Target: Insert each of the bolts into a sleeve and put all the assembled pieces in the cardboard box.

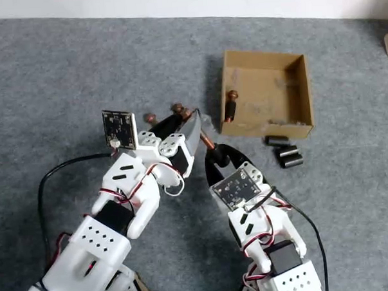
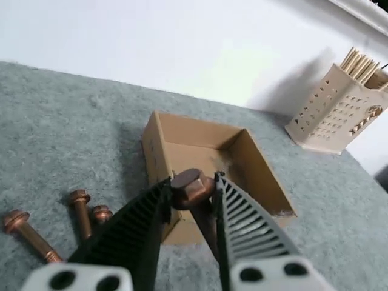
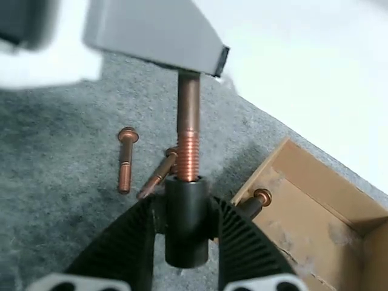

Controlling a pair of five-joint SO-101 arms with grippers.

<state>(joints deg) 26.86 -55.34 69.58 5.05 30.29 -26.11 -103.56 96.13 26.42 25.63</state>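
Grey carpet, bolt tip hidden inside gripped sleeve

Light is even, diffuse and moderately bright in all three views, with no hard-edged shadow.

High view: the cardboard box throws a soft shadow onto the grey mat along its outer wall on the side nearest the jaws of both arms. Darker patches lie under the arms.

Left wrist view: beyond the jaws of the left gripper, a pale holder casts a soft shadow on the white wall. The bolt between the jaws carries a dull highlight on its head.

Right wrist view: the wall beyond the jaws of the right gripper is very bright and without detail. A faint sheen runs down the bolt's shank above the sleeve
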